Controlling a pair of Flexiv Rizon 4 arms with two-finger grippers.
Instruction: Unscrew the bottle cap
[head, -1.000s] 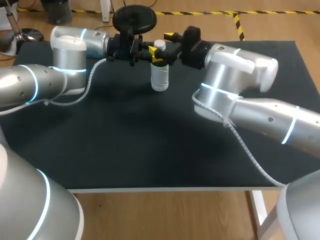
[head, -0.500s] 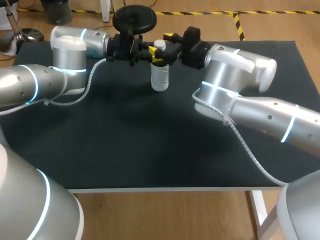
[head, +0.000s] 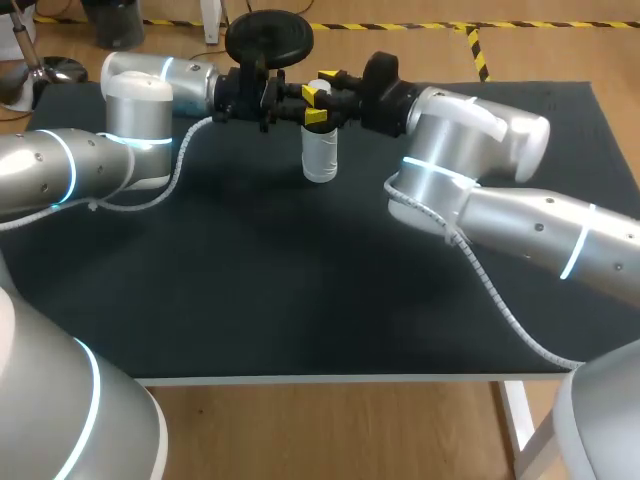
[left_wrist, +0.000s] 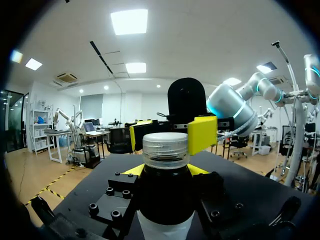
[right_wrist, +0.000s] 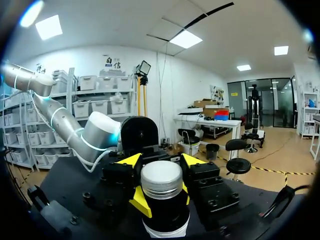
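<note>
As left tool (left_wrist: 165, 174) grips bottle (head: 320, 158), its cap (left_wrist: 165, 149) — ribbed, round — gleams.

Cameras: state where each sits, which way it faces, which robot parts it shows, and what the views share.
Head view: above and behind, looking down on the table; both arms show.
Left wrist view: on the left arm, looking along the left gripper at the bottle; right gripper beyond.
Right wrist view: on the right arm, looking the opposite way over the right gripper.
Shared: the cap.
</note>
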